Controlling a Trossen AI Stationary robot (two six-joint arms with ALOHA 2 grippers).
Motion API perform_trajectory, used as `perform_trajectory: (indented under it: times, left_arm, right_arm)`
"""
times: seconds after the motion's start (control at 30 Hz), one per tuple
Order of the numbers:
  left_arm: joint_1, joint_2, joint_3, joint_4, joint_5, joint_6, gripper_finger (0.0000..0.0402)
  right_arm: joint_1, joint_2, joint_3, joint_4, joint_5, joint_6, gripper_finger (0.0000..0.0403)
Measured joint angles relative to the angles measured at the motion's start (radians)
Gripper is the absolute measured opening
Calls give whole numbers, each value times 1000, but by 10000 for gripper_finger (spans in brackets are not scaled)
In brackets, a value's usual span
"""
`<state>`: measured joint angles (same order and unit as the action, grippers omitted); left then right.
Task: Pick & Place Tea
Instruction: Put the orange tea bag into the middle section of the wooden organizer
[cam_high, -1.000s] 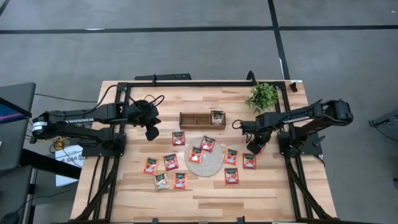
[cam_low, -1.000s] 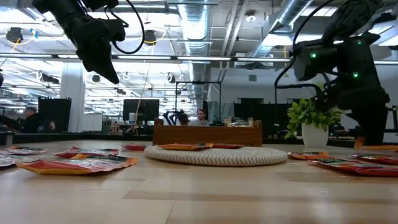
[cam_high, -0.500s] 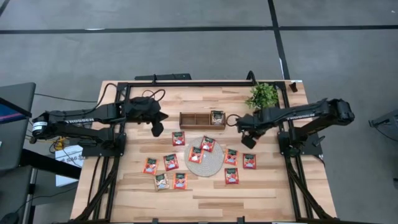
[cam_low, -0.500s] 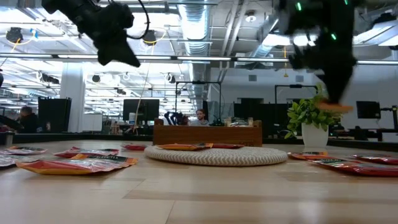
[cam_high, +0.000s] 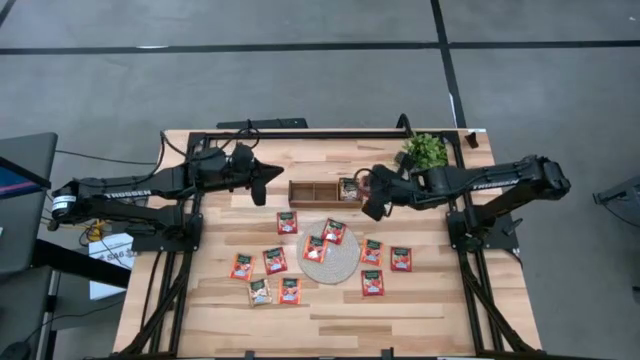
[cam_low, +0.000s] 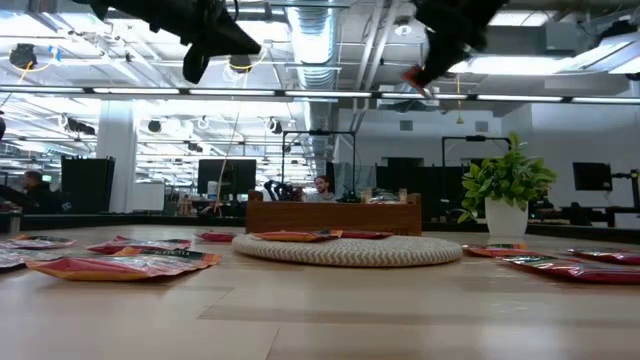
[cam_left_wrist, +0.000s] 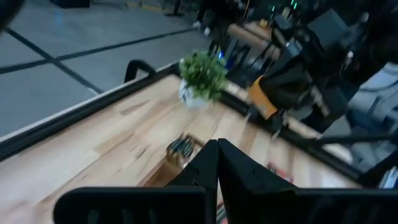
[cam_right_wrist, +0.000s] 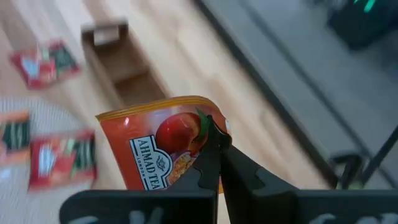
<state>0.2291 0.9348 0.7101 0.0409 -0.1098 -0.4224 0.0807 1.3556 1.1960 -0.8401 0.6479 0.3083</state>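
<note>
The right gripper (cam_right_wrist: 214, 146) is pinched shut on a red-orange sachet (cam_right_wrist: 163, 154), gripping it at one edge so that the packet hangs flat in front of the fingers. From above, this gripper (cam_high: 372, 205) hangs just off the right end of the tray (cam_high: 312, 192), which lies near the table's (cam_high: 200, 315) far edge, with the plant (cam_high: 424, 151) at the far right corner behind the arm. The tray's right compartment already holds at least one sachet (cam_high: 349, 187); how many is hard to tell.

The left gripper (cam_high: 262, 176) is closed with nothing between its fingers, and hangs above the table just beyond the tray's left end, toward the far edge.

The other sachets lie flat on the table nearer its middle. Two overlap the round mat (cam_high: 330, 259): one (cam_high: 334, 231) on its far rim and one (cam_high: 314, 248) on its left side. Another (cam_high: 287, 222) lies between the mat and the tray. Four sit in a loose cluster to the mat's left (cam_high: 266, 274), and three to its right (cam_high: 385, 264).
</note>
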Motion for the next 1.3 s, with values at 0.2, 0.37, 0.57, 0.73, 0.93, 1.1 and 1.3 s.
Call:
perform_trajectory:
  times: [0.2,0.37,0.57,0.73,0.93,1.1,1.3]
  left_arm:
    - [0,0,0,64,-19,-72,0]
    - [0,0,0,89,-26,-95,0]
    - [0,0,0,89,-26,-95,0]
    - [0,0,0,93,-26,-113,0]
    - [0,2,0,94,-22,-151,0]
    - [0,22,0,94,-22,-200,0]
    - [0,66,0,87,-21,-286,0]
  right_arm:
    - [-26,39,1,239,37,-180,0]
    - [-32,105,2,427,35,-312,0]
    - [-32,202,96,486,28,-421,0]
    - [-32,286,198,485,-5,-495,0]
    - [-33,366,287,477,-22,-564,0]
    - [-37,411,340,473,-22,-589,0]
    - [-45,436,372,445,-20,-589,0]
